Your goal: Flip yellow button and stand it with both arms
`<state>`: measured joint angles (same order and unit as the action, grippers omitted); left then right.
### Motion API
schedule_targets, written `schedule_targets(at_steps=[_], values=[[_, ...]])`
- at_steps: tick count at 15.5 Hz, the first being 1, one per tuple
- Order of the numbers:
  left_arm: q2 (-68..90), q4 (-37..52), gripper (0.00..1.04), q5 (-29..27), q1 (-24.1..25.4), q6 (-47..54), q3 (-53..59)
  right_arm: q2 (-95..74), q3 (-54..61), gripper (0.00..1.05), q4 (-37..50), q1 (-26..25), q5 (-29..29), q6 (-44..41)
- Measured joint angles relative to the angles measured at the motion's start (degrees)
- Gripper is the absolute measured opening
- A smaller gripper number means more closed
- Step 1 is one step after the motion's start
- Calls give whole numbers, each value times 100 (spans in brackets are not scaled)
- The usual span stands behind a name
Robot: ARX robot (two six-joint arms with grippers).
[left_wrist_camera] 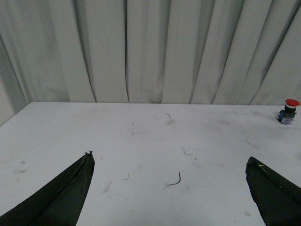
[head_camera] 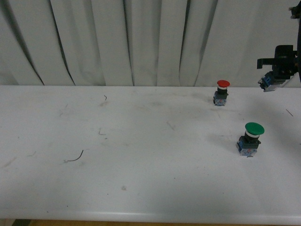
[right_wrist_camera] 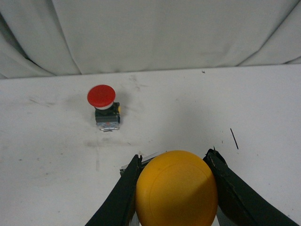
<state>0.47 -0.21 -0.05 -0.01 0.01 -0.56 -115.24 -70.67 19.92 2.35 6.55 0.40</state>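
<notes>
Nearest the robot, well short of the red-capped button (head_camera: 222,92) and off to its left, the left tool (left_wrist_camera: 169,157) is held high over the white worktop (head_camera: 141,188). Its two dark fingers (left_wrist_camera: 61,197) are spread wide and nothing is between them. A thin curled dark thread (head_camera: 75,157) lies on the worktop just ahead of that tool, far to the left of the red-capped button and nearer the robot. The green-capped button (head_camera: 251,139) stands upright on its block base, nearer than the red-capped button, a little to its right and well apart from it. To the right of the red-capped button, raised clear of the worktop, the right tool (right_wrist_camera: 175,155) is closed on the yellow button (right_wrist_camera: 176,190), one finger (right_wrist_camera: 120,197) pressed to each side. In the right wrist view the round yellow cap faces the camera and fills the gap between the fingers. In the front view only the blue-patterned base pokes out of the tool, tilted down toward the worktop and not touching it. The red-capped button stands upright, cap up, close to the worktop's far edge. Behind it hangs a pale pleated curtain (head_camera: 141,42).
</notes>
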Motion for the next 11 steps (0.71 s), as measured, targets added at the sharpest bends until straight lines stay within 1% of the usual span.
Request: schedule_targets(at_steps=[1, 4, 5, 8, 11], values=[[0, 0, 98, 0, 0, 0, 0, -186, -249, 36, -334, 35, 74, 24], [0, 0, 98, 0, 0, 2, 0, -638, -905, 36, -986, 188, 343, 133], [0, 0, 98, 2, 0, 2, 0, -883, -1276, 36, -1318, 275, 420, 190], [0, 0, 98, 0, 0, 2, 0, -1384, -2013, 36, -1902, 452, 678, 297], [0, 0, 98, 2, 0, 2, 0, -1751, -2527, 36, -2297, 595, 778, 409]])
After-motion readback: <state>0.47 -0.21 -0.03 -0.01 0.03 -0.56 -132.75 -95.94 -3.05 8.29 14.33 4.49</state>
